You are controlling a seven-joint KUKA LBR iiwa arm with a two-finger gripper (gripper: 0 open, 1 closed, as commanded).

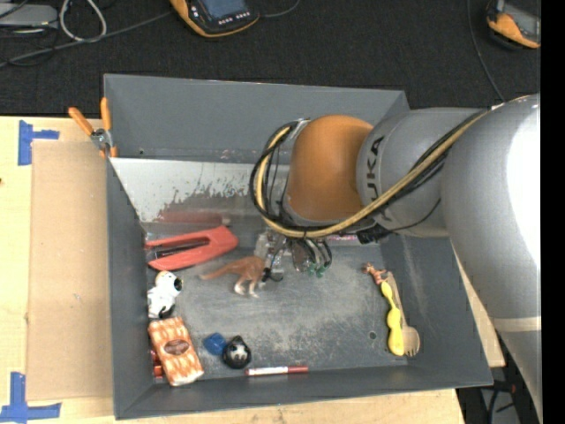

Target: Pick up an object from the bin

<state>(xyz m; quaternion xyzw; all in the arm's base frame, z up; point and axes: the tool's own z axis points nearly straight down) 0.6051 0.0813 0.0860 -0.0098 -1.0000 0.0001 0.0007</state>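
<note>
My gripper (284,256) reaches down into the middle of the bin, just below the arm's orange cover. Its tip is right at the right end of a brown toy animal (238,273) lying on the bin floor; whether it touches the toy I cannot tell. A small green piece (315,271) lies directly beside the gripper on its right. A red stapler-like tool (190,247) rests to the left, near the bin's sloped back wall.
Along the left and front lie a white-and-black toy figure (163,293), an orange patterned packet (176,350), a blue piece (214,344), a black round thing (237,353) and a red-and-white pen (277,371). A yellow utensil (396,315) lies at the right.
</note>
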